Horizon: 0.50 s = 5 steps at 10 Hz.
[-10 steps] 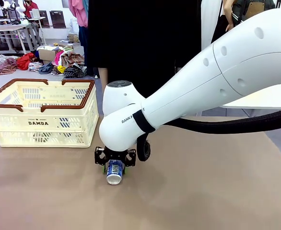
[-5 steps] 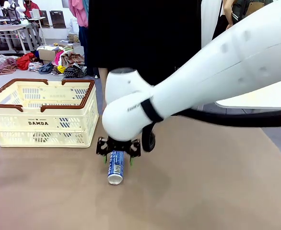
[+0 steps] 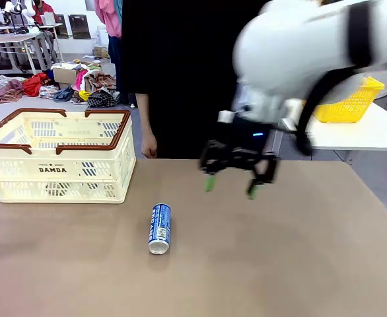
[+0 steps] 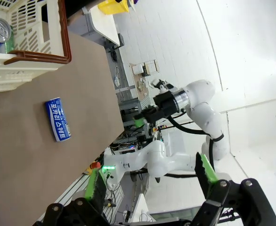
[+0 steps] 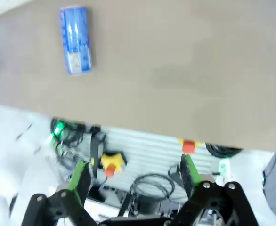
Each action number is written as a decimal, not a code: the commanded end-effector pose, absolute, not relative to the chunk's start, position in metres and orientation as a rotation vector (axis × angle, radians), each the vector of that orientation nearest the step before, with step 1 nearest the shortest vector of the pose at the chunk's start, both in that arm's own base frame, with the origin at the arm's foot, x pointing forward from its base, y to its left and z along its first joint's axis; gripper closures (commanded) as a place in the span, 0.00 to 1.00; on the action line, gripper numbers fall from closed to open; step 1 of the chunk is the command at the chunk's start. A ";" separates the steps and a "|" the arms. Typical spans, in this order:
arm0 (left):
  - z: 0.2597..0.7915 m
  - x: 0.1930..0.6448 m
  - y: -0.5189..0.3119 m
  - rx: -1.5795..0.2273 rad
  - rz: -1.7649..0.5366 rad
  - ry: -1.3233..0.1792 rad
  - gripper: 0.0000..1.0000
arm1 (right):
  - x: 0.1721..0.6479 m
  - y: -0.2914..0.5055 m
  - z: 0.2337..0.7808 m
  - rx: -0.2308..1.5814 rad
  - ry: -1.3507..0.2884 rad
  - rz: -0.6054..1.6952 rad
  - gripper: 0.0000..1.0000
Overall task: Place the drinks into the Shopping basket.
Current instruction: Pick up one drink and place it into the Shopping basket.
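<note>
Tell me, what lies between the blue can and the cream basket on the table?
Nothing: in the front view only bare brown table separates the blue can from the Shopping basket.

Bright, even light — motion-blurred arm (image 3: 312, 46)

This is a robot lab, a big open room for trying out robots. A white robot arm (image 3: 312, 46) hangs over a brown bench (image 3: 279, 264), and the left wrist view shows another white robot arm (image 4: 199, 101) in front of plain white walls (image 4: 251, 52). Under the bench edge sit cables (image 5: 150, 186) and a yellow box with a red stop button (image 5: 110, 162). At 11 o'clock, far back, clothes lie in heaps on the floor (image 3: 28, 86) near more tables (image 3: 15, 39). At 2 o'clock a yellow mesh basket (image 3: 349, 102) sits on a white table (image 3: 358, 135).
</note>
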<state>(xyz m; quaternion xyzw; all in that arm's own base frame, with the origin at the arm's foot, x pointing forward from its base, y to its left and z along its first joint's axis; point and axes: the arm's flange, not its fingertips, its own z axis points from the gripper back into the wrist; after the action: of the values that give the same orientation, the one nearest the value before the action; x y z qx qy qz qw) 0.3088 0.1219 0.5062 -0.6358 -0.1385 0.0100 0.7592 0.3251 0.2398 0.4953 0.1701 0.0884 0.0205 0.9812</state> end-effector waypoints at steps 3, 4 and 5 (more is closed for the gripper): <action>0.509 0.308 0.120 -1.410 0.023 -0.311 0.00 | 0.267 0.039 0.458 0.919 0.112 -0.024 0.00; 0.509 0.308 0.120 -1.410 0.023 -0.311 0.00 | 0.254 0.006 0.448 1.103 0.048 -0.003 0.00; 0.509 0.308 0.120 -1.410 0.023 -0.311 0.00 | 0.241 -0.024 0.436 1.261 -0.016 0.004 0.00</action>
<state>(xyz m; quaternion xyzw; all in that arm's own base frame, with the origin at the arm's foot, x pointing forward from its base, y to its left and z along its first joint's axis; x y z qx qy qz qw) 0.3089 0.1219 0.5061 -0.6360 -0.1386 0.0103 0.7591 0.2879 -0.0207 0.4973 0.5166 0.0103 -0.0177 0.8560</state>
